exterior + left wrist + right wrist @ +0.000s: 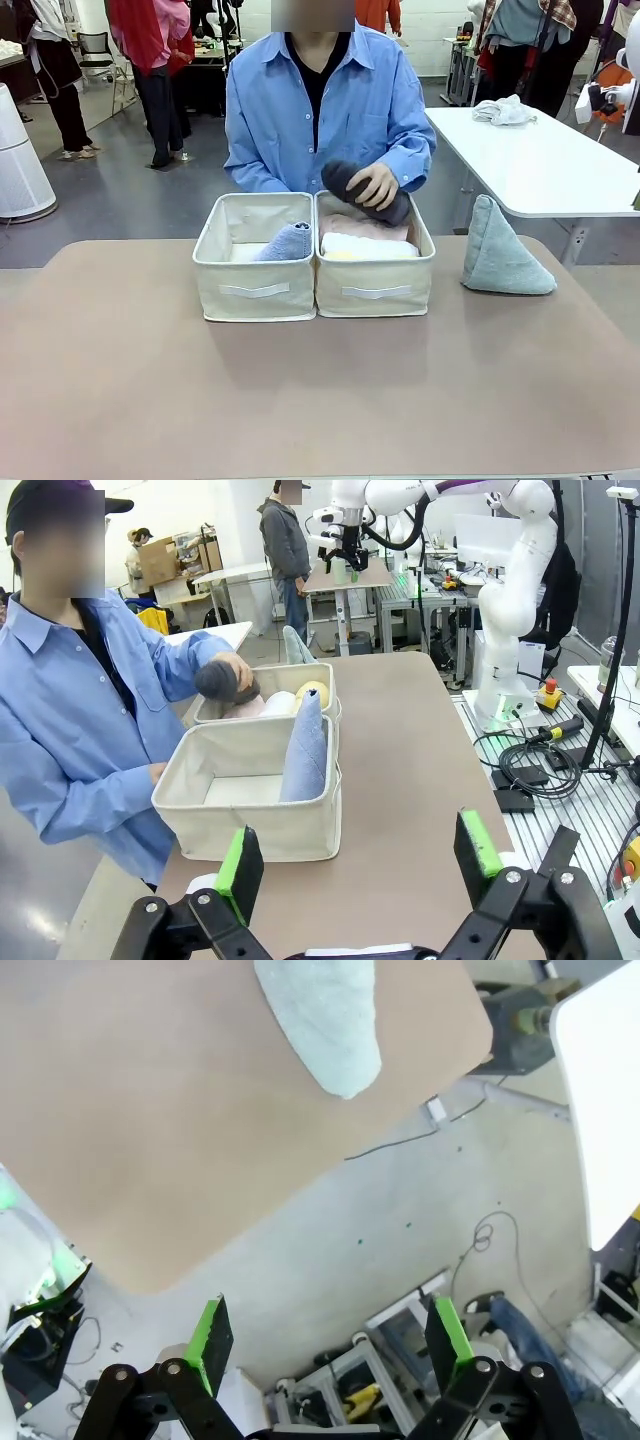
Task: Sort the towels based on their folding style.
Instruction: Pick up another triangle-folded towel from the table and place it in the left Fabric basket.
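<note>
You have 6 towels here. The blue cone [288, 243] stands tip up in the left bin [255, 290], against the wall nearest the right bin [375, 290]. In that right bin the pink roll [362, 226], white roll [368, 245] and yellow roll [313, 692] lie side by side. A person's hand [376, 185] holds the dark grey roll [342, 178] just above them. The teal cone [503, 258] stands upright on the surface [300, 400], to the right of both bins.

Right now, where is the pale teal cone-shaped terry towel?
Front view: the pale teal cone towel stands on the tan table, right of the right-hand cream fabric bin, apart.
</note>
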Controlling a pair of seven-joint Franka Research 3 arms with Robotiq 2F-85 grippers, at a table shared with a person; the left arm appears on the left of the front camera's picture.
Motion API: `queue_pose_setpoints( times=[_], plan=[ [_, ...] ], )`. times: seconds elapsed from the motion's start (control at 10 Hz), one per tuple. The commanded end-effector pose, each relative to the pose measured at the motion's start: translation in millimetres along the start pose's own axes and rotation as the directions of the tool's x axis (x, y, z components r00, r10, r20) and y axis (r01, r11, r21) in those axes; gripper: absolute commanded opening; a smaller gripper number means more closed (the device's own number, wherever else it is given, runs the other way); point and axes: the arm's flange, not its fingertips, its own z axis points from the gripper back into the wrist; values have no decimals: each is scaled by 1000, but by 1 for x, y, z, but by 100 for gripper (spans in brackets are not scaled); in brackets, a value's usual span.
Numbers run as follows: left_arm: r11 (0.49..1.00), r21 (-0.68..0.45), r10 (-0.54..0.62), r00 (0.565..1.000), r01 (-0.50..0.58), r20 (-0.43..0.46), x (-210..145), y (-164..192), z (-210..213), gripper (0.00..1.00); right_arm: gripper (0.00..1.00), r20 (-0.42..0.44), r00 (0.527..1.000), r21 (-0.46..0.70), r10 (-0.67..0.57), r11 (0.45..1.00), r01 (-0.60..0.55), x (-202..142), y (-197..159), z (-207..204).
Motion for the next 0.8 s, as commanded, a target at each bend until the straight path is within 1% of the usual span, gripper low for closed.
queue_pose_setpoints(
  times=[0.0,0.1,0.2,0.4,0.5,0.6,0.7],
  plan=[
    [1000,1,0,1000,0,3,2,-2,1,100,100,-8,1000,6,4,1000,-4,2,2,-4],
    [1000,1,0,1000,0,3,2,-2,1,100,100,115,988,6,106,994,-108,10,2,-2],
    [1000,1,0,1000,0,3,2,-2,1,100,100,260,949,23,179,981,-191,29,-6,0],
    [1000,1,0,1000,0,3,2,-2,1,100,100,367,901,90,230,956,-280,63,-24,-8],
    [1000,1,0,1000,0,3,2,-2,1,100,100,364,901,98,237,952,-290,78,-28,-15],
    [1000,1,0,1000,0,3,2,-2,1,100,100,333,911,80,243,955,-284,92,-28,-22],
    [1000,1,0,1000,0,3,2,-2,1,100,100,330,904,55,270,951,-304,103,-24,-26]
  ],
)
